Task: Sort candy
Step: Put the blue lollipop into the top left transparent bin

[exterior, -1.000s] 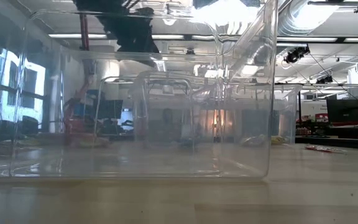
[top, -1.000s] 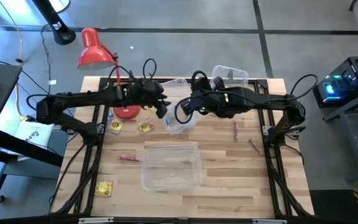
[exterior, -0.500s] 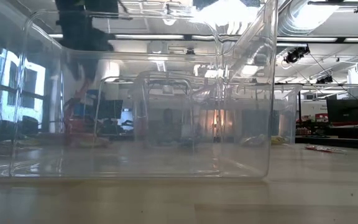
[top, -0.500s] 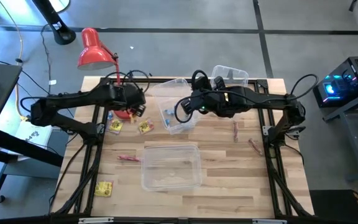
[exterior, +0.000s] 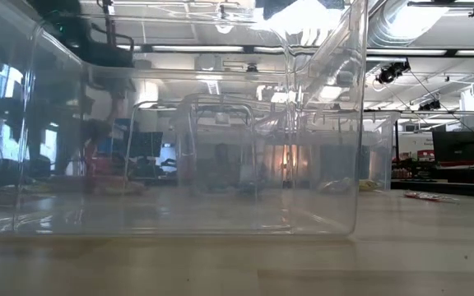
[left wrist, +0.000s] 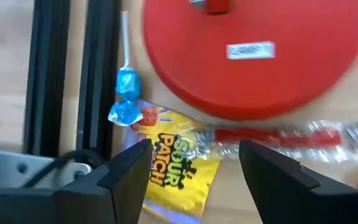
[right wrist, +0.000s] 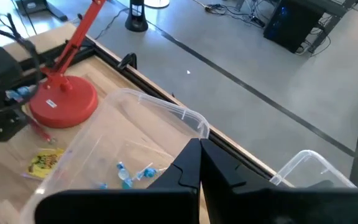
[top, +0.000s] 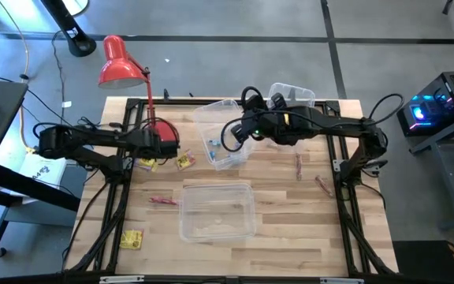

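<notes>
My left gripper is open and low over the table's far left, beside the red lamp base. Between and just ahead of its fingers lie a yellow packet, a blue lollipop and a red stick, all flat on the wood. My right gripper is shut and hovers at the right rim of a small clear bin with blue pieces on its floor. More yellow packets and red sticks lie on the table. My right gripper's shut fingertips hang at the small bin's right rim. Its own fingers hide the spot, and I cannot tell whether they touch the rim or hold anything.
A large clear bin sits near the middle front and fills the low view. A third clear bin stands at the far edge. The red lamp leans over the far left corner. Black frame rails run beside the left gripper.
My left gripper has drawn back from over the small bin toward the table's left and gone down beside the lamp base, over the yellow packet. The candy and the bins lie as before.
</notes>
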You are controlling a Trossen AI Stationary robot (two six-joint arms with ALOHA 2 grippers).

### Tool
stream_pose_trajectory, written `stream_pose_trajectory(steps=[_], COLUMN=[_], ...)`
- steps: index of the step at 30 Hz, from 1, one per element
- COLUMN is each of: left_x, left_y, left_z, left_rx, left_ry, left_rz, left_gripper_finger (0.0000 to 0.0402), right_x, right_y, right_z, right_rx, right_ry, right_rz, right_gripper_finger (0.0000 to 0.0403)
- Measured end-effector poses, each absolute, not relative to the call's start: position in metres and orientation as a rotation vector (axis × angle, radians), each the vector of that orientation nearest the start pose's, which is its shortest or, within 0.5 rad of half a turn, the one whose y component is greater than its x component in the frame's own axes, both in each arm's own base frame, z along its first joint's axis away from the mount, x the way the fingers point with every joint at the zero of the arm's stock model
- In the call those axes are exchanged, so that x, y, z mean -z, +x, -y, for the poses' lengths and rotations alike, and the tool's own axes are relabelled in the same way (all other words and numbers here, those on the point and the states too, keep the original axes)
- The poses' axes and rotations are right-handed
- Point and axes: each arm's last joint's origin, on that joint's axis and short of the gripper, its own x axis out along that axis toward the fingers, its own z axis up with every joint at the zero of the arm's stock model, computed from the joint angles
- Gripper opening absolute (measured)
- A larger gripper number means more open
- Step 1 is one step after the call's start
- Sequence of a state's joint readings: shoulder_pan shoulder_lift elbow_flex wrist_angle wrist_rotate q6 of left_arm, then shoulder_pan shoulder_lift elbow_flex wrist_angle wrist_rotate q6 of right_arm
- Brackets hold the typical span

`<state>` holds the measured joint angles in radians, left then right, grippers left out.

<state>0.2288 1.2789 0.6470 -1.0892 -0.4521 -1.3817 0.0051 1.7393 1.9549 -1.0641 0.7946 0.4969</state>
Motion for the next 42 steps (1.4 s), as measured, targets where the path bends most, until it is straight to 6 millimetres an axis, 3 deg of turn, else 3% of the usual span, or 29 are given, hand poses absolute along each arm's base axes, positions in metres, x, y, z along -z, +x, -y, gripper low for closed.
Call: stream_pose_trajectory(steps=[4, 9, 25, 29, 35, 39, 42], left_x=[-0.156, -0.156, -0.132, -0.133, -0.144, -0.167, -0.172], left_y=[0.148, 0.146, 0.126, 0.126, 0.128, 0.128, 0.124], left_z=[-0.049, -0.056, -0.072, -0.072, -0.071, -0.072, -0.074], left_rx=[-1.667, -1.779, -1.963, -2.007, -1.932, -1.900, -1.895], left_ry=[-0.813, -0.810, -0.992, -1.036, -1.062, -0.968, -0.898], left_rz=[-0.935, -0.780, -0.604, -0.512, -0.535, -0.479, -0.514], left_gripper_finger=[0.0236, 0.0236, 0.0189, 0.0185, 0.0154, 0.0125, 0.0097], right_x=[-0.408, -0.407, -0.406, -0.405, -0.403, -0.403, -0.403], right_y=[0.349, 0.349, 0.347, 0.346, 0.344, 0.344, 0.343], right_z=[0.028, 0.038, 0.043, 0.043, 0.045, 0.051, 0.057], right_rx=[0.891, 0.877, 0.837, 0.838, 0.836, 0.851, 0.867], right_ry=[0.110, 0.110, 0.058, 0.052, 0.025, 0.029, 0.035], right_rz=[-0.621, -0.647, -0.705, -0.720, -0.754, -0.757, -0.759], right_gripper_finger=[0.0000, 0.0000, 0.0000, 0.0000, 0.0000, 0.0000, 0.0000])
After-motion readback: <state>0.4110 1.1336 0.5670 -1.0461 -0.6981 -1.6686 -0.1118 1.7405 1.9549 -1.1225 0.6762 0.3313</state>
